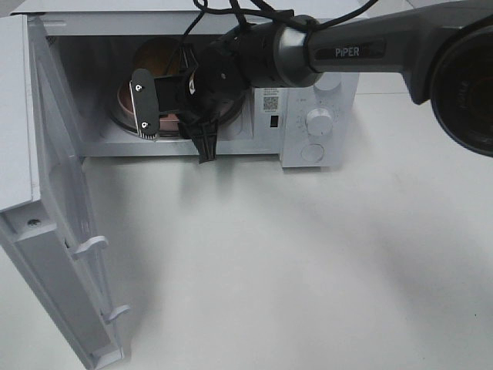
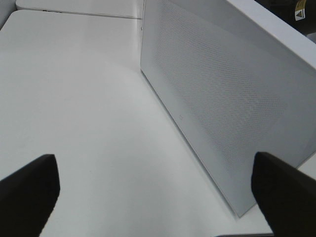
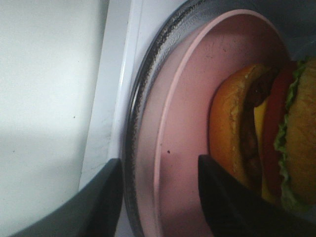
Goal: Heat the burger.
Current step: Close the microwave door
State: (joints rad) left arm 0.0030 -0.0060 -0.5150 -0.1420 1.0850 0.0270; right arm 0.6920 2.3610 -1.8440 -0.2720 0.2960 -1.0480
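Burger (image 3: 232,123) sits on the pink plate (image 3: 187,89) inside the microwave (image 1: 316,100), just beyond our right pincer (image 3: 159,165), whose jaws stand parted astride the plate's front rim, gripping nothing. Left pincer (image 2: 155,185) is spread wide beside the open door (image 1: 54,262), so we judge it nearer for shutting.

The burger (image 3: 232,133) is golden-brown, green, red and yellow; the plate (image 3: 182,98) pink; the microwave (image 1: 331,85) white, its door (image 2: 222,108) finely dotted; the table (image 1: 308,270) white.
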